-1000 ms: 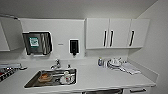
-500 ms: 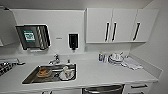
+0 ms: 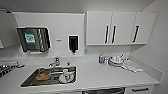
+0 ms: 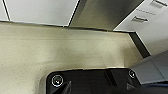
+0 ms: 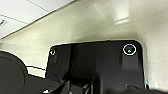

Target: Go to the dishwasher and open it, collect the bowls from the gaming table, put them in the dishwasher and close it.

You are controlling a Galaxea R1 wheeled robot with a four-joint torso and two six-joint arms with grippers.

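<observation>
At the near edge of the head view, a strip of the dishwasher (image 3: pixel 103 91) peeps out below the white worktop (image 3: pixel 100 75), its dark steel top edge just right of centre. Beside it on the right sits a white drawer front with a dark bar handle (image 3: pixel 140 89). In the left wrist view the brushed-steel dishwasher front (image 4: pixel 105 13) stands between white cabinet doors (image 4: pixel 40 11), above a pale beige floor (image 4: pixel 50 50). The right wrist view looks down on the same kind of pale floor (image 5: pixel 100 22), with white cabinet fronts (image 5: pixel 22 12) along its edge. Neither wrist view lets me tell how far open either tool is, nor whether it has hold of anything.

Farther in, a steel sink (image 3: pixel 30 81) is sunk into the left part of the worktop, with dishes lying inside: something orange-brown (image 3: pixel 42 75) and a white plate or bowl (image 3: pixel 66 76). A tap (image 3: pixel 55 62) rises at its far rim. On the right, near the back, small bottles (image 3: pixel 102 60) stand next to a cluster of white crockery (image 3: pixel 116 60), and a folded cloth (image 3: pixel 132 66) lies to their right.

On the far wall hang a paper-towel dispenser (image 3: pixel 33 40) on the left, a dark soap dispenser (image 3: pixel 73 43) in the middle, and white wall cupboards (image 3: pixel 120 27) with dark vertical handles on the right.
</observation>
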